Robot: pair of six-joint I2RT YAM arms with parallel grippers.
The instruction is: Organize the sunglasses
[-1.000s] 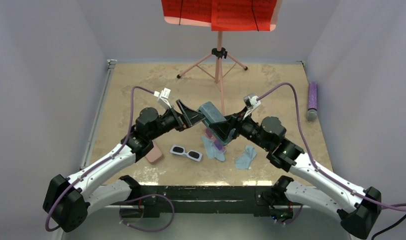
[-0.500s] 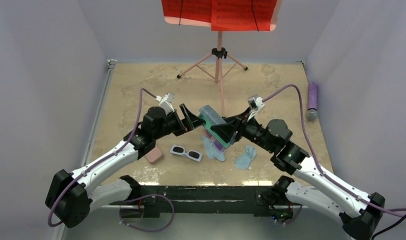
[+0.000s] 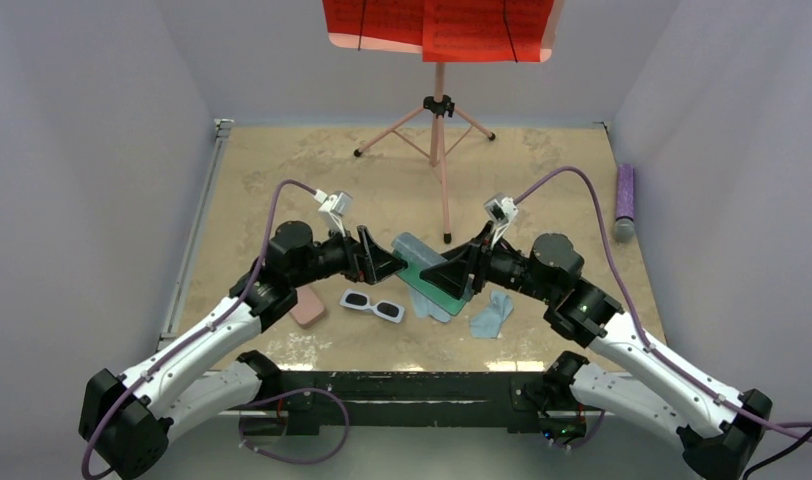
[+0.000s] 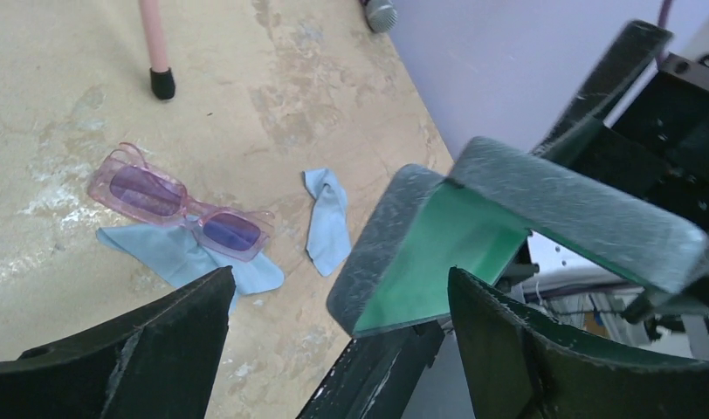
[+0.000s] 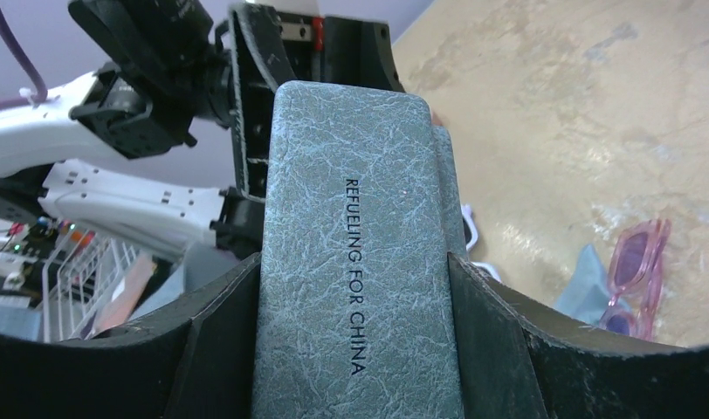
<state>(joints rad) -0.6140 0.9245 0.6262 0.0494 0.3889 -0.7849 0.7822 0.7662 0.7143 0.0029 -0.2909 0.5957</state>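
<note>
Left arm (image 3: 197, 335), right arm (image 3: 642, 360): white links, black joints. Purple cable (image 3: 272, 215) loops behind left pincer (image 3: 384, 262), twin cable (image 3: 579, 170) behind right pincer (image 3: 444, 274). White camera block (image 3: 334, 205) above each pincer. Fingers (image 4: 159, 349) matte black, scuffed, wedge-shaped.

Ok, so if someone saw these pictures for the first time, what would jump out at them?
The grey-blue case held open at mid-table, green lining showing, clamped in the right gripper with the open left gripper just beside it. Then the bright red sheet on the pink stand at the back, and the white sunglasses lying on the table nearer the front.
</note>
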